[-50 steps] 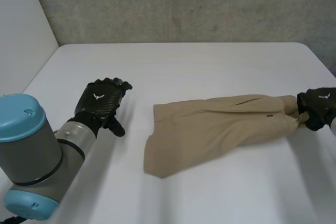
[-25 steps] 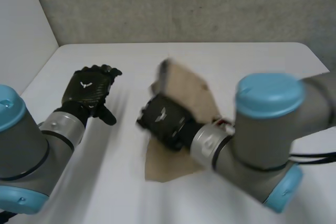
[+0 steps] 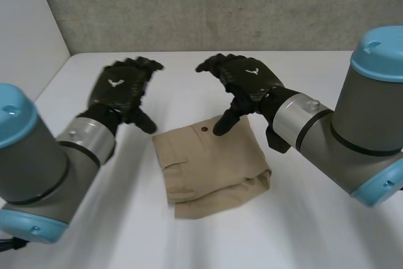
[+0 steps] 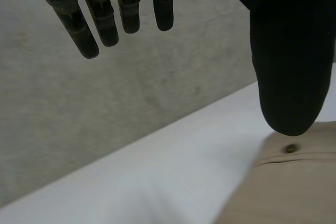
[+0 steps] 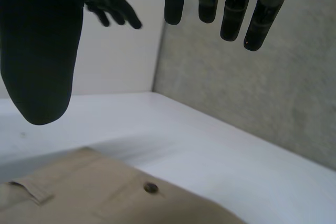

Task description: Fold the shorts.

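Observation:
The tan shorts [image 3: 208, 163] lie folded into a thick, roughly square bundle in the middle of the white table [image 3: 315, 67], waistband button [image 3: 204, 129] facing up at the far edge. My right hand [image 3: 244, 77] hovers open just beyond that edge, its thumb pointing down near the button and holding nothing. My left hand [image 3: 121, 90] floats open to the bundle's left, apart from the cloth. In the left wrist view the shorts [image 4: 294, 187] lie below the left hand's thumb [image 4: 286, 51]. Under the right hand's fingers [image 5: 226, 3], the right wrist view shows the shorts [image 5: 94, 192] and the button [image 5: 151, 187].
A grey concrete wall [image 3: 220, 4] runs along the table's far edge and a white panel [image 3: 25, 29] bounds its left side. Bare tabletop lies in front of and to the right of the bundle. Both forearms reach in low over the near table.
My right hand swept from the far right with the waist end, laid it over the leg half and let go. The shorts are now a compact bundle. My left hand shifted slightly.

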Robot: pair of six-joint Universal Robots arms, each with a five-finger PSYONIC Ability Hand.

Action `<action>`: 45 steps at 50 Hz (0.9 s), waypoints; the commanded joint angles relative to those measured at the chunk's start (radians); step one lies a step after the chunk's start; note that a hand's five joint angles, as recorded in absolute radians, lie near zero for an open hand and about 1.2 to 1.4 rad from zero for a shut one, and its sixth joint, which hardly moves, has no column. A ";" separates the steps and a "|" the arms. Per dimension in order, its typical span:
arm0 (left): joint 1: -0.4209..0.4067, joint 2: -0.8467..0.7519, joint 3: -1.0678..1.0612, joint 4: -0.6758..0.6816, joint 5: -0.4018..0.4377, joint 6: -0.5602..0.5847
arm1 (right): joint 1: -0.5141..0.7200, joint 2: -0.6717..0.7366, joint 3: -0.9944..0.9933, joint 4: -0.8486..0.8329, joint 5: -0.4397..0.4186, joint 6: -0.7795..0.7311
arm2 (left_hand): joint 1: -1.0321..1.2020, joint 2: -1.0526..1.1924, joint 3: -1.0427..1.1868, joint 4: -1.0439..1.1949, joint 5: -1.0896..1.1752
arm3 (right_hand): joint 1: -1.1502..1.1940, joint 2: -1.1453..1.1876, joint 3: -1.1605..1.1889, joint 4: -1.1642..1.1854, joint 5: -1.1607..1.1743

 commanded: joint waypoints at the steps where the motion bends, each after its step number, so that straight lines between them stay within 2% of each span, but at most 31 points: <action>1: -0.126 -0.159 0.103 -0.114 -0.024 -0.087 | -0.003 0.158 -0.070 0.103 0.124 -0.088 | -0.016 0.005 -0.013 0.004 0.012 | -0.033 -0.046 -0.042 -0.060 -0.070; 3: -0.142 -0.202 0.126 -0.144 -0.058 -0.092 | -0.003 0.209 -0.082 0.112 0.157 -0.134 | -0.013 0.008 -0.010 0.007 0.015 | -0.033 -0.046 -0.042 -0.060 -0.070; 8: -0.200 -0.348 0.202 -0.245 -0.233 -0.095 | -0.006 0.286 -0.089 0.115 0.205 -0.208 | -0.028 -0.007 -0.024 -0.008 0.001 | -0.033 -0.046 -0.042 -0.060 -0.070; 12: -0.221 -0.393 0.213 -0.282 -0.278 -0.094 | -0.021 0.306 -0.069 0.125 0.230 -0.254 | -0.034 -0.013 -0.030 -0.013 -0.005 | -0.033 -0.046 -0.042 -0.060 -0.070; 18: -0.221 -0.371 0.189 -0.285 -0.276 -0.094 | -0.041 0.275 -0.012 0.154 0.228 -0.309 | -0.034 -0.013 -0.030 -0.013 -0.005 | -0.033 -0.046 -0.042 -0.060 -0.070; 27: -0.221 -0.264 0.172 -0.299 -0.256 -0.086 | -0.053 0.146 0.046 0.158 0.224 -0.323 | -0.031 -0.010 -0.027 -0.011 -0.002 | -0.033 -0.046 -0.042 -0.060 -0.070; 34: -0.203 -0.092 0.227 -0.309 -0.249 -0.078 | -0.075 -0.002 0.046 0.142 0.231 -0.306 | -0.025 -0.004 -0.022 -0.005 0.004 | -0.033 -0.046 -0.042 -0.060 -0.070; 37: -0.176 0.001 0.291 -0.329 -0.241 -0.077 | -0.088 -0.085 0.037 0.120 0.253 -0.289 | -0.019 0.002 -0.016 0.001 0.009 | -0.033 -0.046 -0.042 -0.060 -0.070; 41: -0.105 0.087 0.370 -0.407 -0.206 -0.078 | -0.150 -0.251 0.022 0.083 0.332 -0.228 | -0.016 0.005 -0.013 0.004 0.012 | -0.033 -0.046 -0.042 -0.060 -0.070; 45: -0.027 0.127 0.454 -0.519 -0.131 -0.089 | -0.187 -0.302 0.002 0.117 0.354 -0.219 | -0.025 -0.004 -0.022 -0.005 0.004 | -0.033 -0.046 -0.042 -0.060 -0.070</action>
